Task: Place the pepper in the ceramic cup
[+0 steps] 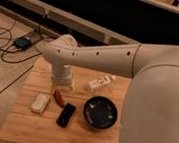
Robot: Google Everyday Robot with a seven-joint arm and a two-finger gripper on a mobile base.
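The small dark red pepper (58, 96) lies on the wooden table (29, 127), just below my gripper (62, 86). The gripper hangs from the white arm's wrist and points down at the table, right above the pepper's upper end. The pale cream block lies to the left of the pepper, a short way from it. Whether the gripper touches the pepper cannot be told.
A black remote (66, 114) lies right of the pepper. A wide black bowl (100, 112) sits further right. A white bottle-like object (100, 83) lies at the back of the table. My large white arm (155, 96) covers the table's right side. Cables (5, 48) lie on the floor to the left.
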